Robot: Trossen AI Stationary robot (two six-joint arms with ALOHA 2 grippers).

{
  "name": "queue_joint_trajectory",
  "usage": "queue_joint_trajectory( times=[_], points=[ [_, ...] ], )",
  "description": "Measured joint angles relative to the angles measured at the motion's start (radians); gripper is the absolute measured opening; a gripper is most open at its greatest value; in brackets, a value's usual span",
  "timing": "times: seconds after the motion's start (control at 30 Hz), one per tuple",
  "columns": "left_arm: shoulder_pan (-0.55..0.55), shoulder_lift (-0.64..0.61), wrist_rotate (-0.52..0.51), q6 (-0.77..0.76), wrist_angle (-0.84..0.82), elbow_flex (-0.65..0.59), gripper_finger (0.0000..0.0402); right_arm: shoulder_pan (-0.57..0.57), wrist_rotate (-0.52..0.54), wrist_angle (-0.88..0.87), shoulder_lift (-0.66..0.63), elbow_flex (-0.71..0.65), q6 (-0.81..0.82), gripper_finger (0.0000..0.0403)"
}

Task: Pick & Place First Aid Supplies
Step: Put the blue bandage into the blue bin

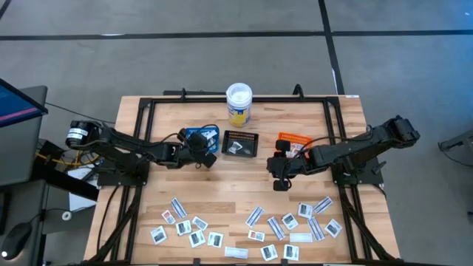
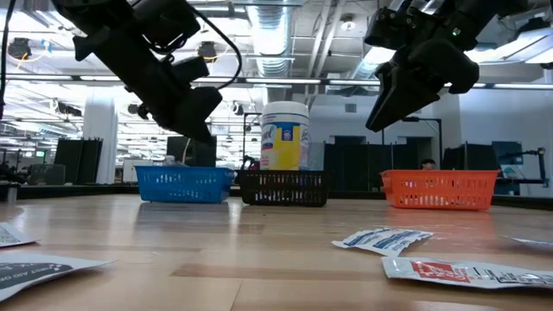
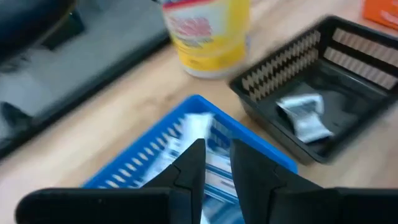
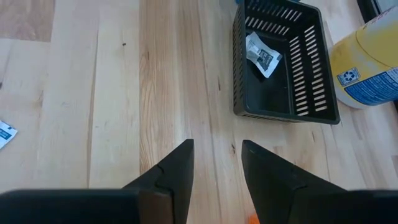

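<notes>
The table (image 1: 244, 188) was pale wood, with both arms reaching in from its sides. The left gripper (image 1: 201, 142) hung over the blue tray (image 1: 212, 131), well above it in the low view; in its wrist view the fingers (image 3: 189, 168) stood a little apart with nothing between them, and white-and-blue strips (image 3: 214, 171) lay in the tray below. The right gripper (image 1: 279, 171) hovered over bare wood just in front of the orange tray (image 1: 295, 139), fingers (image 4: 177, 163) spread and empty.

At the far edge stood the tub (image 1: 239, 104), white-lidded with a yellow label. Before it sat three small trays in a row: blue, black (image 1: 241, 143) and orange. The black tray held one squarish white packet (image 4: 262, 56) with dark marks. I could not tell what the orange tray held beyond something white at its edge.

Most packets (image 1: 251, 225) lay scattered along the near edge, well apart from the trays: a cluster of squarish ones to the left, a mix of narrow strips and squarish ones to the right. In the low view two lay closest, a dark-printed packet (image 2: 382, 239) and a red-marked packet (image 2: 467, 272).
</notes>
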Motion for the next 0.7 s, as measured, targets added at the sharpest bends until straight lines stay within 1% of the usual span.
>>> queue_joint_trajectory(
  times=[0.07, 0.13, 0.47, 0.7],
  points=[
    [0.014, 0.0, 0.074, -0.001, 0.0, 0.0, 0.0076, 0.0, 0.0, 0.0, 0.0, 0.0, 0.0, 0.0128],
    [0.03, 0.004, 0.112, -0.002, -0.002, 0.0, 0.0076, 0.0, 0.0, 0.0, 0.0, 0.0, 0.0, 0.0128],
    [0.121, 0.019, 0.114, -0.099, -0.006, -0.097, 0.0076, 0.0, 0.0, 0.016, 0.0, 0.0, 0.0, 0.0128],
    [0.16, 0.02, 0.114, -0.136, 0.003, -0.104, 0.0076, 0.0, 0.0, 0.033, 0.0, 0.0, -0.008, 0.0128]
  ],
)
